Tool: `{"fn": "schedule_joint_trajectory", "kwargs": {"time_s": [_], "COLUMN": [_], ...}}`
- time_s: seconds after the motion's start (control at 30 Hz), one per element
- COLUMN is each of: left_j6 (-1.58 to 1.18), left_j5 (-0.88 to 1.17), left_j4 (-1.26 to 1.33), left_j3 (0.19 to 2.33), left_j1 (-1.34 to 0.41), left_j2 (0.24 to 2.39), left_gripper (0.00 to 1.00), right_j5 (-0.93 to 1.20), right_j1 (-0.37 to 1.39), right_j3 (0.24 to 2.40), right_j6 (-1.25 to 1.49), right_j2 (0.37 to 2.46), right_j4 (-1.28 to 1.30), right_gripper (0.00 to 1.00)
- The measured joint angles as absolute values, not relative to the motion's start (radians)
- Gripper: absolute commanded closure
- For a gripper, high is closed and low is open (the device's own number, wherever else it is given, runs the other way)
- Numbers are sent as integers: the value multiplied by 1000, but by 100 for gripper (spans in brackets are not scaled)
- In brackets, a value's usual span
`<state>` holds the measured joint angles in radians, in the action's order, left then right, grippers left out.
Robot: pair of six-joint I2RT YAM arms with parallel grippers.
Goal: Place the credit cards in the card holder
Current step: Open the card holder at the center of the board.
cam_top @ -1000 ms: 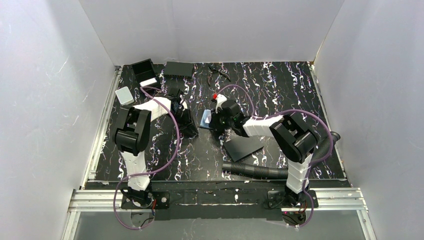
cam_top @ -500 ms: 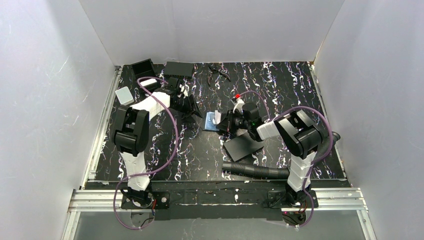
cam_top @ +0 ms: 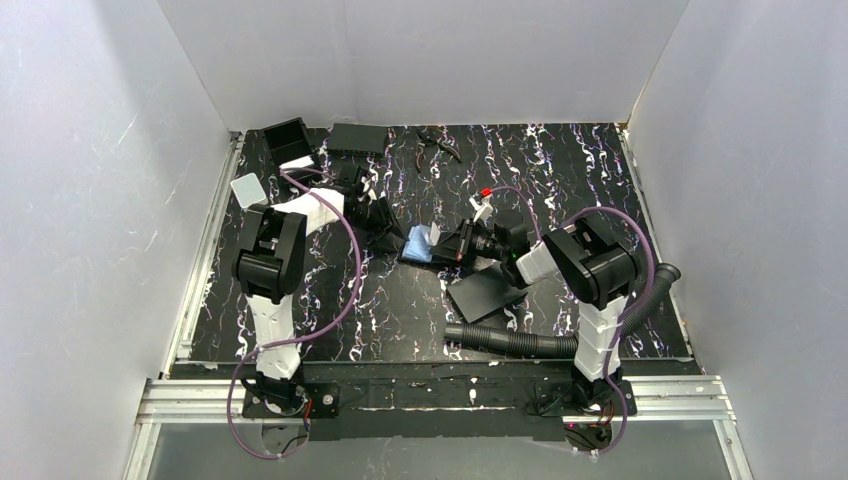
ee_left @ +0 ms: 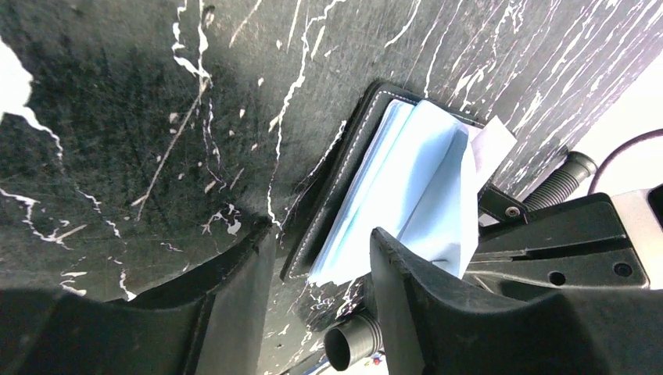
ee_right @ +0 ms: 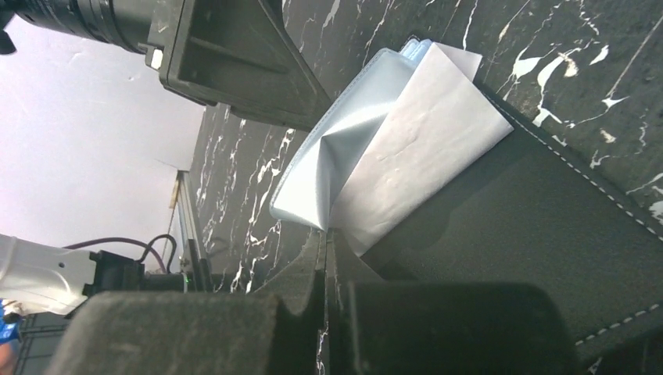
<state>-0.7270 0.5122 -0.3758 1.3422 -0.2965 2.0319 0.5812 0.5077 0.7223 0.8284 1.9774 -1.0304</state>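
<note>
Left wrist view: left gripper parted to a moderate gap, nothing clamped, tips low over the marbled black table. Just past the tips, corner of the card holder, black with white stitching, lying on the table. Stack of pale-blue plastic sleeves on the holder's inner face, fanned and lifting along one long edge; cannot tell whether any card sits in a slot. White sheet poking out from behind the sleeves at their far end. Right wrist view: right gripper pinched fully together, tips at the holder's edge, just beside the white sheet's corner; cannot tell whether anything is caught between them. Body of the left gripper close above the sleeves on the opposite side. Top view: both grippers facing each other mid-table, holder and sleeves between them. Flat black sheet near the right arm, apart from the holder; corrugated hose nearer the bases. Back-left corner: open black box, flat black case beside it, small grey box by the left rail.
</note>
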Motion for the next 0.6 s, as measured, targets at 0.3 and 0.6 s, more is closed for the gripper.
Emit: {"fn": "schedule_joint_trajectory", "kwargs": {"time_s": [0.3, 0.6], "left_j6": [-728, -729], "left_j5": [468, 365], "left_j4": [-351, -344], "left_j3": [1310, 1296], "left_j1": [-338, -413], "left_j2": [2011, 1983], "left_gripper": [58, 57], "right_j5": [487, 225], "right_j1": [497, 498], "right_j3": [715, 716], "right_j6": [832, 684], "right_j2": [1939, 1735], "right_j4": [-900, -543], "right_gripper": [51, 36]}}
